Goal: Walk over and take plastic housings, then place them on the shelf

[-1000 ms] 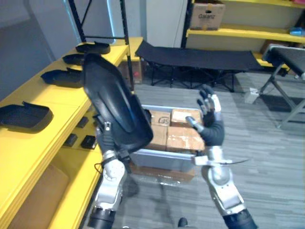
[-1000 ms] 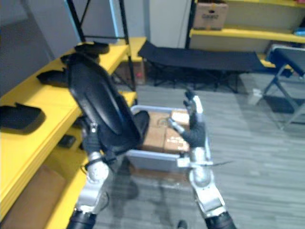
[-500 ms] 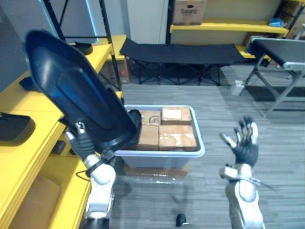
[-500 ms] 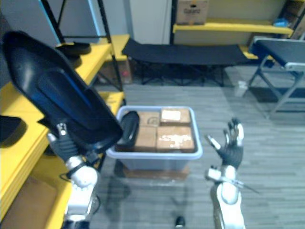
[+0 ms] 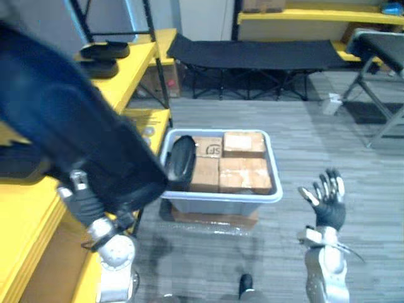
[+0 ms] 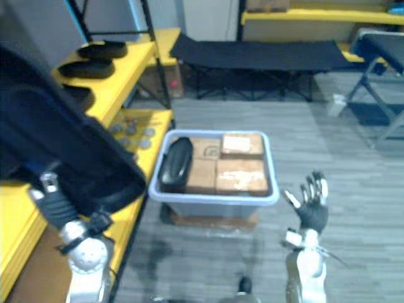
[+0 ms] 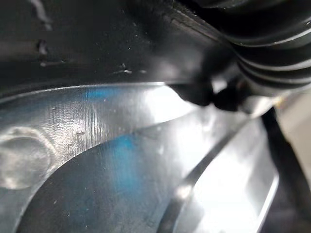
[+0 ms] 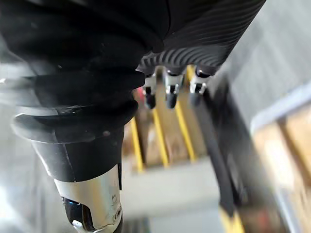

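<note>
- Housing (image 5: 69, 132) position, left eye view: raised high on the left, on the side of the yellow shelf (image 5: 129, 81); large, black, tilted. Gripped from below by left hand (image 5: 85, 203), with two digits showing on the near face at its lower edge.
- Same view, floor level: grey bin (image 5: 221, 197) holding cardboard boxes (image 5: 243, 165) and a second housing (image 5: 182, 161) standing on edge at its left end. Right hand (image 5: 328, 208) low on the right, apart from the bin, spread wide, holding nothing.
- Right eye view: same layout; shelved housings (image 6: 104, 49) lying on the upper level, beyond the carried one.
- Left wrist view: glossy housing surface close against the wrist cover; grip contact not resolvable here.
- Right wrist view: fingers (image 8: 167, 92) straight and apart, nothing between them.
- Step in hand, as judged: carry near its end, placement pending.
- Next move, as judged: level and lower the housing onto a bare stretch of shelf, clear of those already lying there, then release. Keep the right hand clear, or use it to steady the free end.
</note>
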Available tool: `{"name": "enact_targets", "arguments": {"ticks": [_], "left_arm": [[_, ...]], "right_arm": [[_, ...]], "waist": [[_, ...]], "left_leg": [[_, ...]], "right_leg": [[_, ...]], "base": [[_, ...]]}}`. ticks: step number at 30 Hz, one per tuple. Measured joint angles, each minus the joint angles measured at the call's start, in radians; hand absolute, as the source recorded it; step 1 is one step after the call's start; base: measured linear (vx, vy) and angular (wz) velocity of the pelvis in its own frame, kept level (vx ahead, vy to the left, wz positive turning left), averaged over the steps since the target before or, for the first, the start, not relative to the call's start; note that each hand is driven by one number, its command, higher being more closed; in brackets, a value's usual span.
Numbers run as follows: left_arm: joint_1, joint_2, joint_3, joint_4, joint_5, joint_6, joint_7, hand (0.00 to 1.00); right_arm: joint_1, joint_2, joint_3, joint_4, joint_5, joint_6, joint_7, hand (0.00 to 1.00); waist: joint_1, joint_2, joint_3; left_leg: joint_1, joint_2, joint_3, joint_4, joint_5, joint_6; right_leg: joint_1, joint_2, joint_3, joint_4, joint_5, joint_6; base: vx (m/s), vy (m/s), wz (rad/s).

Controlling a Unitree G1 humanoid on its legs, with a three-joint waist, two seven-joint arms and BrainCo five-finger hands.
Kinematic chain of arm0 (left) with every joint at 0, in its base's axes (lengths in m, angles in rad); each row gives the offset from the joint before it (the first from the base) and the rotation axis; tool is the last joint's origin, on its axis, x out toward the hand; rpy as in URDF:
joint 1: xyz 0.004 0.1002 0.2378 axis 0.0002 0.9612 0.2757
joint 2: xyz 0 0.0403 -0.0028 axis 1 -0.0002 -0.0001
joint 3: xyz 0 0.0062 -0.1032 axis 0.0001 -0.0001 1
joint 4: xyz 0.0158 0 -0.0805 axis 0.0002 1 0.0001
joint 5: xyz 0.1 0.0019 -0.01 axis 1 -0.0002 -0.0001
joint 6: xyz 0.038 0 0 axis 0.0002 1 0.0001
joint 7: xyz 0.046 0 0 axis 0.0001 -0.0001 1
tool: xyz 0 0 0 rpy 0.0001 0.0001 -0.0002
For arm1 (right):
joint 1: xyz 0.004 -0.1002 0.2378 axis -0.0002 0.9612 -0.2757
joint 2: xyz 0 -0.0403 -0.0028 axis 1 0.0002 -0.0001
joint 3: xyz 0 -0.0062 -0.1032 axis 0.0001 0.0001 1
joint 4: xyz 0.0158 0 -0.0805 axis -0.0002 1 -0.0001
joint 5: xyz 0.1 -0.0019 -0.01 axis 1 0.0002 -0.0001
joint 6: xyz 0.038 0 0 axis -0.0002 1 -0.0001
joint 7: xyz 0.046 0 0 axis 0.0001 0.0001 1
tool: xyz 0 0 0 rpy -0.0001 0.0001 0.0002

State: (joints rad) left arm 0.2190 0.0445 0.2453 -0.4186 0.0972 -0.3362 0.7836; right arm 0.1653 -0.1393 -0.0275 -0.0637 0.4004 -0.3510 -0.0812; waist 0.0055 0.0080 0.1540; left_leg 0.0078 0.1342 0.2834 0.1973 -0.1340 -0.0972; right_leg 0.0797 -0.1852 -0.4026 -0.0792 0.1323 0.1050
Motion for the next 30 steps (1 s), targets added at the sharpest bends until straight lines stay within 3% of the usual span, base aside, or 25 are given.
{"name": "enact_targets", "arguments": {"ticks": [2, 4, 6, 8, 11, 15, 17, 22, 23, 24, 28, 30], "left_arm": [[0.043, -0.009, 0.084, -0.065, 0.0, 0.01, 0.027, 1.0], [0.103, -0.032, 0.156, -0.111, 0.001, 0.011, 0.031, 1.0], [0.182, -0.072, 0.231, -0.133, 0.001, 0.008, 0.025, 1.0], [0.229, -0.111, 0.276, -0.134, -0.004, -0.002, 0.014, 1.0], [0.262, -0.153, 0.303, -0.135, -0.023, -0.053, -0.067, 1.0], [0.25, -0.149, 0.299, -0.143, -0.095, -0.094, -0.186, 1.0], [0.246, -0.15, 0.295, -0.142, -0.111, -0.093, -0.202, 1.0], [0.24, -0.148, 0.25, -0.125, -0.142, -0.07, -0.216, 1.0], [0.227, -0.148, 0.227, -0.106, -0.16, -0.07, -0.222, 1.0], [0.219, -0.149, 0.211, -0.088, -0.182, -0.068, -0.222, 1.0], [0.22, -0.151, 0.208, -0.085, -0.215, -0.067, -0.221, 1.0], [0.207, -0.144, 0.187, -0.091, -0.214, -0.075, -0.245, 1.0]], "right_arm": [[-0.045, -0.001, 0.104, 0.0, -0.007, 0.006, 0.009, 0.0], [-0.113, 0.005, 0.206, 0.007, -0.028, 0.022, 0.004, 0.0], [-0.203, 0.029, 0.279, 0.041, -0.048, 0.039, -0.009, 0.0], [-0.244, 0.045, 0.3, 0.061, -0.064, 0.044, -0.017, 0.0], [-0.267, 0.062, 0.322, 0.071, -0.108, 0.052, -0.073, 0.0], [-0.262, 0.064, 0.321, 0.073, -0.188, 0.094, -0.114, 0.0], [-0.252, 0.055, 0.319, 0.073, -0.191, 0.098, -0.109, 0.0], [-0.195, 0.023, 0.224, 0.063, -0.177, 0.098, -0.028, 0.0], [-0.156, 0.022, 0.194, 0.051, -0.177, 0.097, -0.026, 0.0], [-0.126, 0.009, 0.184, 0.047, -0.179, 0.097, -0.024, 0.0], [-0.094, 0.01, 0.188, 0.032, -0.182, 0.092, 0.007, 0.0], [-0.104, 0.002, 0.187, 0.022, -0.187, 0.067, 0.036, 0.0]], "waist": [[0.036, 0.0, 0.0], [0.095, -0.001, 0.001], [0.171, -0.009, 0.002], [0.22, -0.017, -0.001], [0.242, -0.032, 0.0], [0.244, -0.076, -0.002], [0.244, -0.087, -0.006], [0.193, -0.071, 0.007], [0.176, -0.068, 0.013], [0.173, -0.056, 0.027], [0.169, -0.053, 0.029], [0.168, -0.054, 0.025]], "left_leg": [[-0.008, -0.021, -0.066, -0.014, 0.016, 0.007], [-0.008, -0.047, -0.128, -0.033, 0.029, 0.014], [-0.009, -0.08, -0.21, -0.049, 0.037, 0.023], [-0.023, -0.102, -0.273, -0.052, 0.041, 0.028], [-0.05, -0.129, -0.364, -0.051, 0.051, 0.042], [-0.055, -0.14, -0.377, -0.049, 0.052, 0.043], [-0.056, -0.131, -0.35, -0.045, 0.051, 0.043], [-0.094, -0.119, -0.284, 0.059, 0.001, 0.058], [-0.115, -0.115, -0.274, 0.102, -0.016, 0.064], [-0.115, -0.104, -0.272, 0.125, -0.026, 0.067], [-0.115, -0.07, -0.215, 0.118, -0.024, 0.063], [-0.136, -0.069, -0.196, 0.115, -0.011, 0.049]], "right_leg": [[0.031, -0.007, -0.069, 0.0, -0.009, 0.011], [0.065, -0.022, -0.135, 0.0, -0.018, 0.023], [0.117, -0.04, -0.223, 0.0, -0.033, 0.041], [0.143, -0.051, -0.275, 0.007, -0.038, 0.044], [0.152, -0.075, -0.284, 0.072, -0.059, 0.033], [0.144, -0.096, -0.274, 0.115, -0.091, 0.024], [0.122, -0.095, -0.236, 0.121, -0.099, 0.015], [0.152, -0.085, -0.251, 0.12, -0.143, 0.029], [0.174, -0.084, -0.286, 0.121, -0.167, 0.053], [0.194, -0.075, -0.3, 0.125, -0.172, 0.054], [0.186, -0.081, -0.31, 0.169, -0.201, 0.056], [0.144, -0.11, -0.301, 0.244, -0.24, 0.051]], "base": [[0.07, 0.025, 1.08], [0.08, 0.046, 1.12], [0.08, 0.088, 1.1], [0.1, 0.088, 1.01], [0.12, 0.169, 1.04], [0.05, 0.108, 0.22], [-0.02, -0.006, -0.41], [-0.07, -0.014, -0.09], [-0.1, -0.022, 0.59], [-0.1, -0.015, 0.5], [-0.07, 0.002, 0.21], [-0.06, 0.067, 0.19]]}}
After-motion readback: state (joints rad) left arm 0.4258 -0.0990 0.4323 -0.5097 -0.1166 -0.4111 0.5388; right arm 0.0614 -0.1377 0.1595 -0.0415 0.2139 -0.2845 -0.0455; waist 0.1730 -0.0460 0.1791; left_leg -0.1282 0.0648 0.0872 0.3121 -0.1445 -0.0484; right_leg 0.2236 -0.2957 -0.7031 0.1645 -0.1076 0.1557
